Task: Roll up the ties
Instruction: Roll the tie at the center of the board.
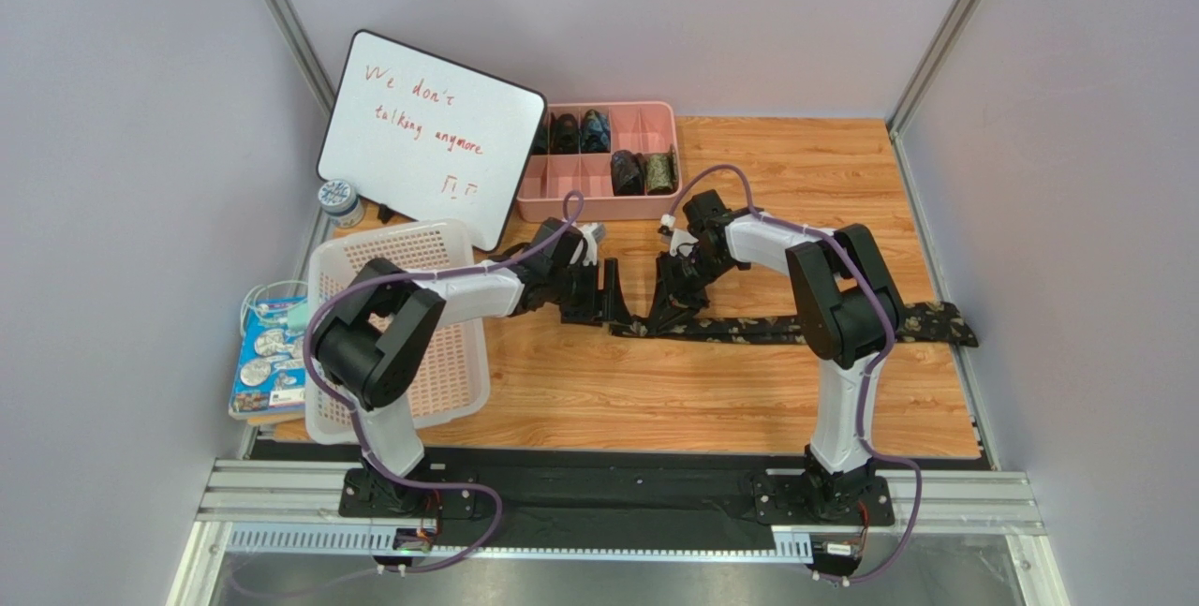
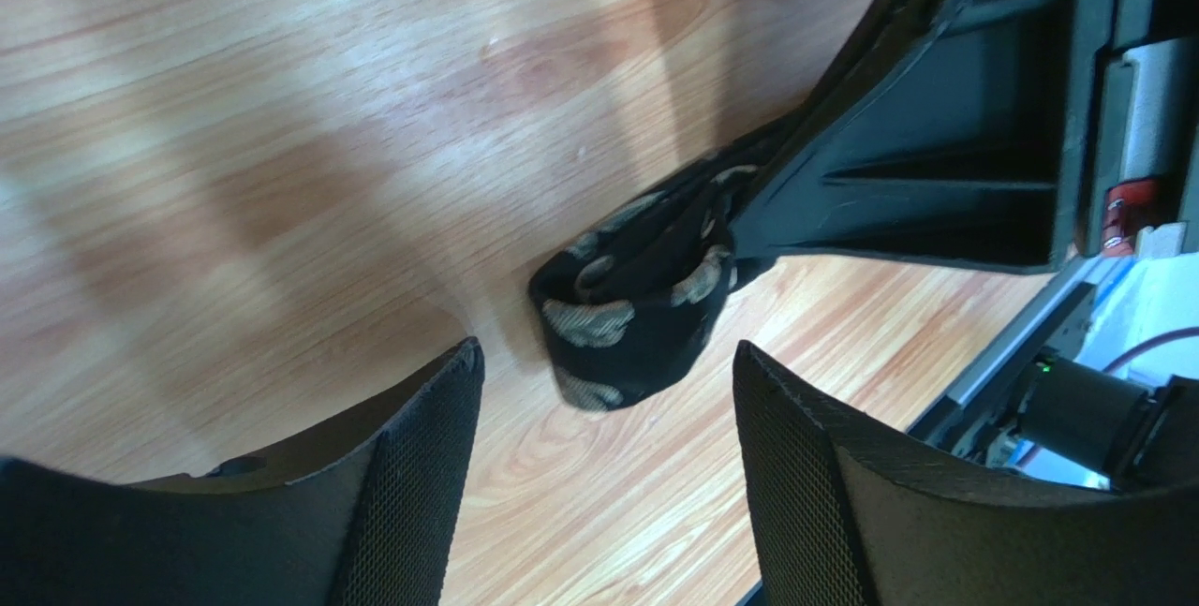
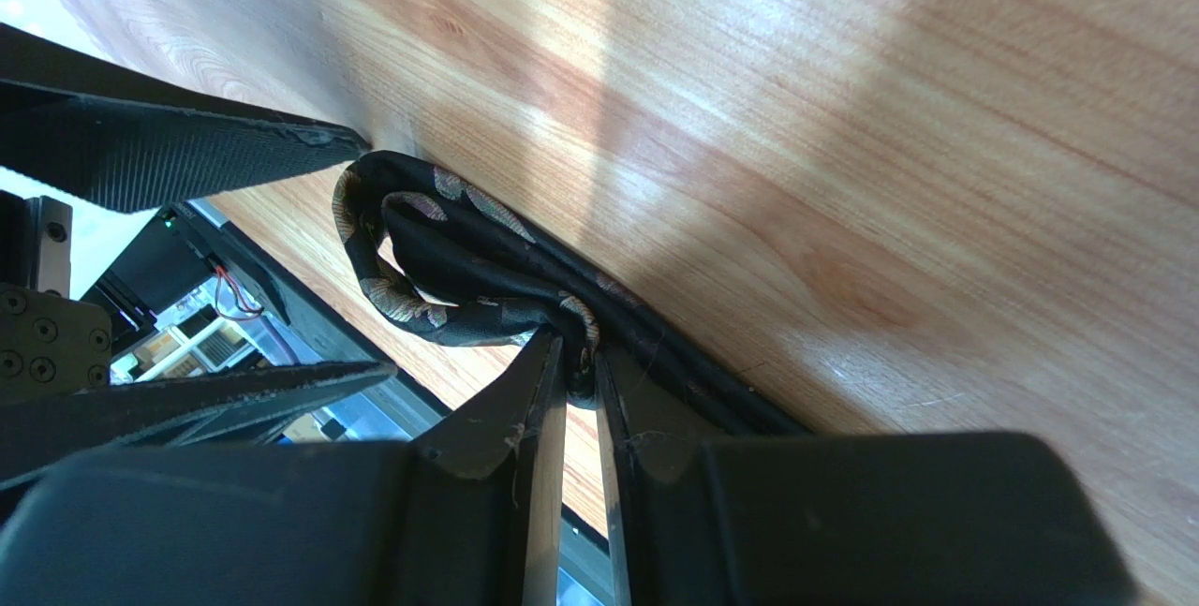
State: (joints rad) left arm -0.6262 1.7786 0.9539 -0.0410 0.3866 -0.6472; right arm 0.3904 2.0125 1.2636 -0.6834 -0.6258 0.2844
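Note:
One dark patterned tie [image 1: 788, 329] lies flat across the wooden table, its left end folded into a small loop [image 2: 633, 311]. My right gripper [image 1: 676, 300] is shut on that loop, its fingertips [image 3: 556, 360] pinching the fabric just behind the fold [image 3: 422, 262]. My left gripper [image 1: 608, 294] stands open just left of the loop. In the left wrist view its gripper [image 2: 605, 381] has both pads apart, and the loop sits just beyond the tips, touching neither. Several rolled ties [image 1: 642, 172] sit in the pink tray [image 1: 591, 207].
A white plastic basket [image 1: 401, 332] lies at the left, under the left arm. A whiteboard [image 1: 429, 136] leans at the back left, with a small tin [image 1: 338, 196] beside it. A blue package [image 1: 270, 353] lies off the table's left edge. Grey walls enclose three sides.

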